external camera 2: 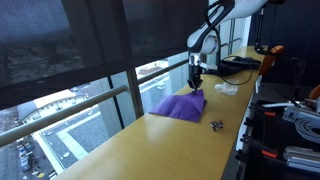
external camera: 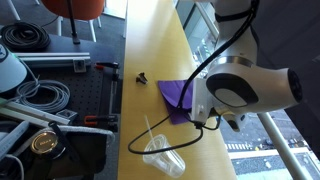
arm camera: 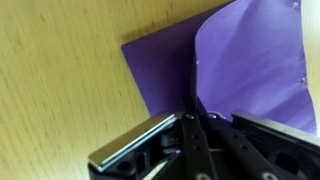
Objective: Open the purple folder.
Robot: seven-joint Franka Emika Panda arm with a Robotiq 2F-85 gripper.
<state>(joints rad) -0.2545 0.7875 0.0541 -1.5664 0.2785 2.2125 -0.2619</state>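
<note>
In an exterior view, my gripper [external camera: 198,118] comes down at one edge of the thin, flat, rectangular purple folder [external camera: 172,93], which lies on the long wooden table [external camera: 150,40]. A clear plastic cup [external camera: 160,152] lies on its side nearby, clear of the cover's swing, I judge. In an exterior view along the table, the folder's edge peaks up toward the gripper, so the cover is lifting there. In the wrist view the jaws are nearly together, pinching the rim of the paler upper cover [arm camera: 255,60], while the darker lower cover [arm camera: 160,65] lies flat on the wood. I grip the edge because only there can I separate the covers.
</note>
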